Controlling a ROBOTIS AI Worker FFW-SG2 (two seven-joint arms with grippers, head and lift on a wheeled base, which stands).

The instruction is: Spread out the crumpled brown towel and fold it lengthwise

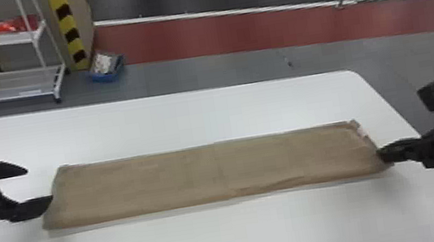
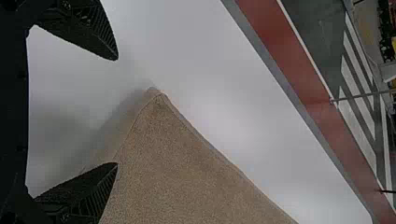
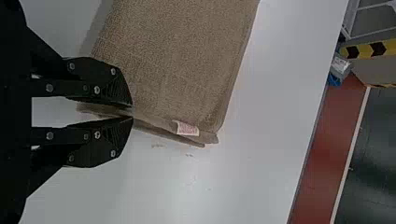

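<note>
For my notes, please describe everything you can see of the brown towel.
The brown towel is soft-looking, textured fabric, folded into a long, fairly smooth band lying across the white table. Layers and a pale tag show at its right end, where the right gripper pinches its edge. The left gripper, jaws open, stands by its left end; contact is unclear.

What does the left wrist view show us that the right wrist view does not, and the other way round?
Left wrist view: the left gripper with its jaws open, an ungripped pointed corner of the brown towel, and white floor stripes.

Right wrist view: the right gripper with its jaws closed on the towel's end edge, a pale label there, plus a yellow-and-black striped post and a blue box.

Both: the towel, the white table and the red floor strip.
</note>
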